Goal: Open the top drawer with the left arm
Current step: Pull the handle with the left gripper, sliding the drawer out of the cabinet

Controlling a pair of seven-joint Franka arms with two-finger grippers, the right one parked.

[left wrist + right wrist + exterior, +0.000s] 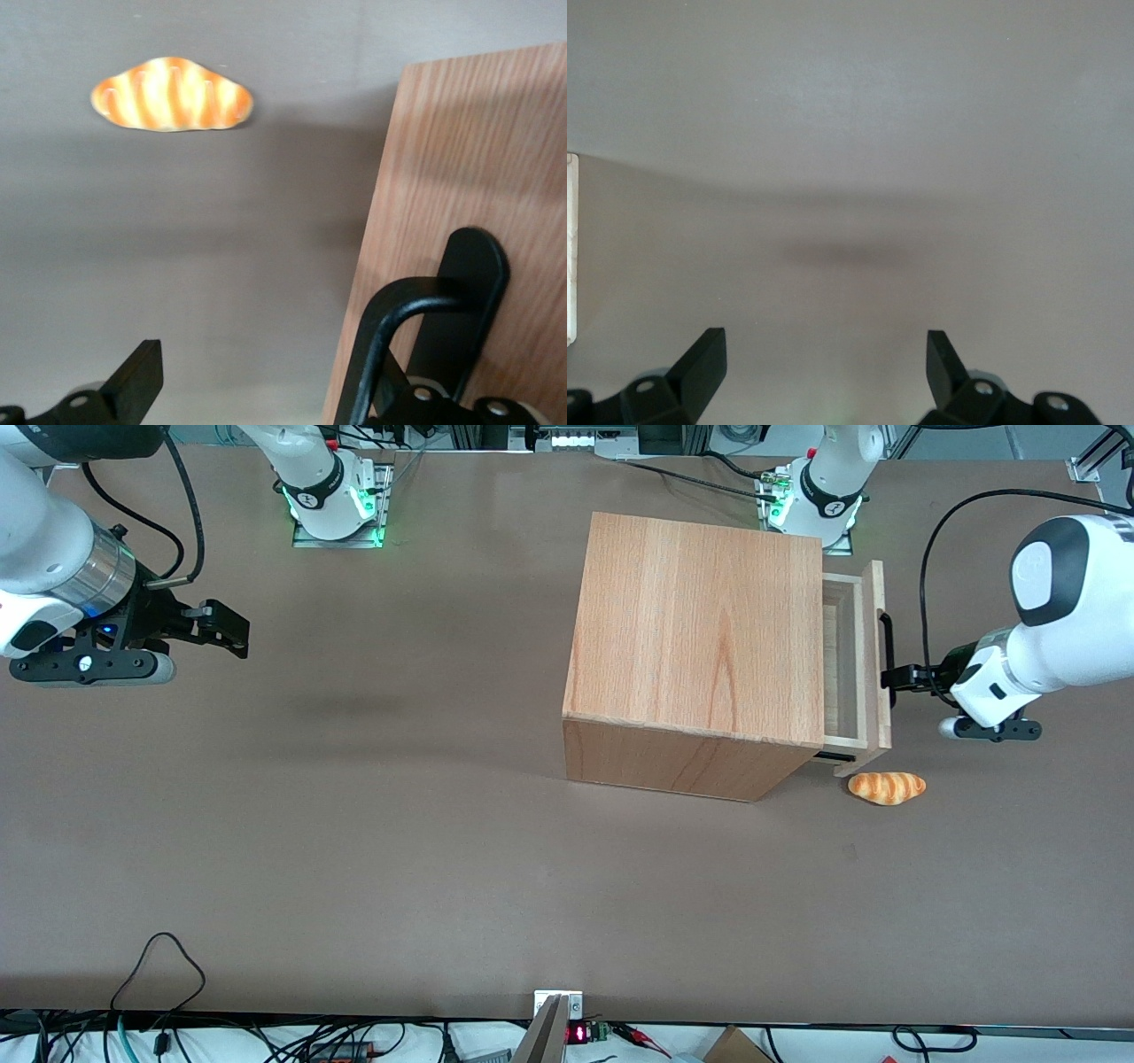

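At handle (885,657) | fingers (133,381) wide, one hooked inside | top drawer (855,666) part-open

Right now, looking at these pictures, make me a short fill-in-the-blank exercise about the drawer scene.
1. The top drawer is partly ____.
2. The left arm's gripper is at the drawer's black bar ____.
3. On the table near the drawer's front panel lies a small ____ roll.
4. The drawer belongs to a wooden ____.

Missing words: open; handle; bread; cabinet
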